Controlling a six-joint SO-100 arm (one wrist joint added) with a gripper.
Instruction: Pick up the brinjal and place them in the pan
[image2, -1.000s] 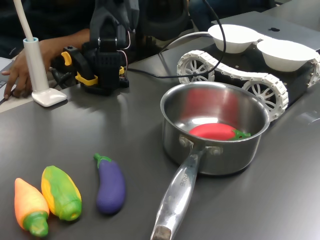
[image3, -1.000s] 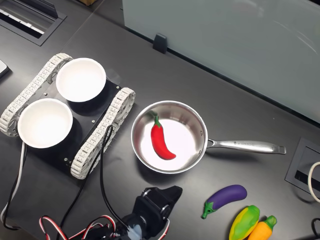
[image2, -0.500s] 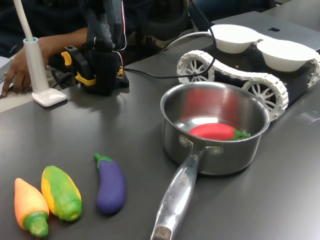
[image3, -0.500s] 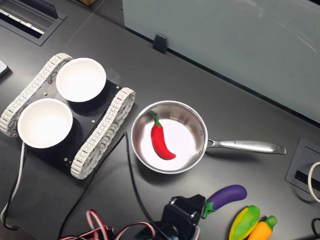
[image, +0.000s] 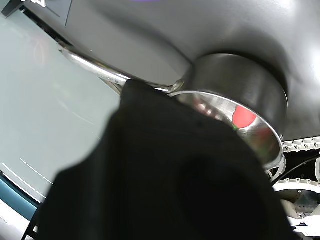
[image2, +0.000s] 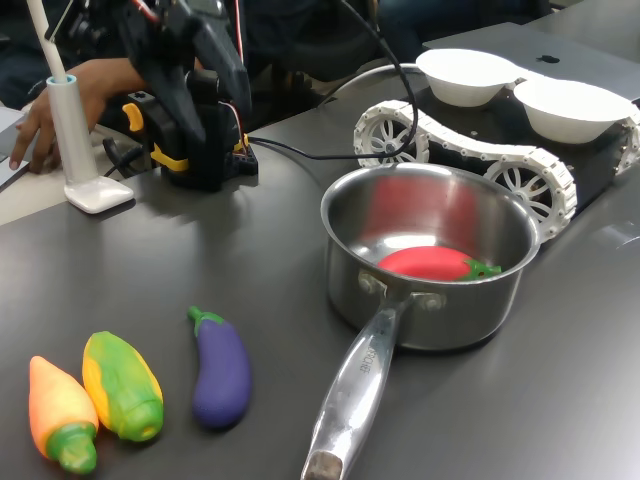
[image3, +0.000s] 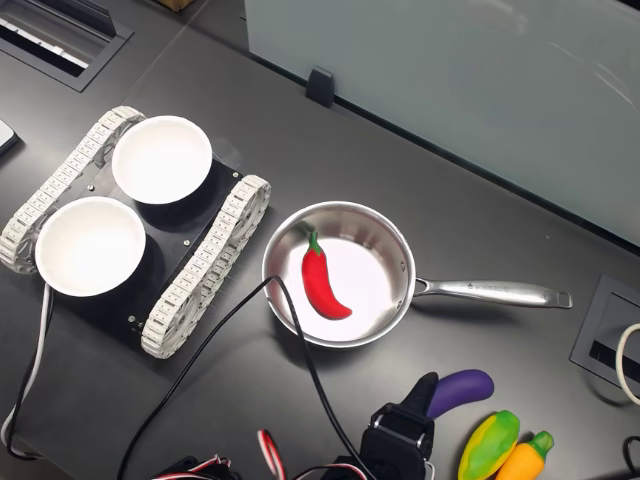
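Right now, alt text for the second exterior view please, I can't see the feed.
From above, the black gripper partly covers the stem end of the purple brinjal on the dark table. The steel pan beside it holds a red chilli.

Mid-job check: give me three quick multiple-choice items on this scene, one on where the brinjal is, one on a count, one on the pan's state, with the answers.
1. Where is the brinjal?
A. in the pan
B. on the table beside the corn
C. in a bowl

2. How many white bowls are there?
A. one
B. two
C. three

3. What is in the pan?
A. nothing
B. the brinjal
C. a red chilli

Answers:
1 B: in the first exterior view it lies on the table next to the corn.
2 B: two sit on the tracked base.
3 C: only the chilli lies inside.
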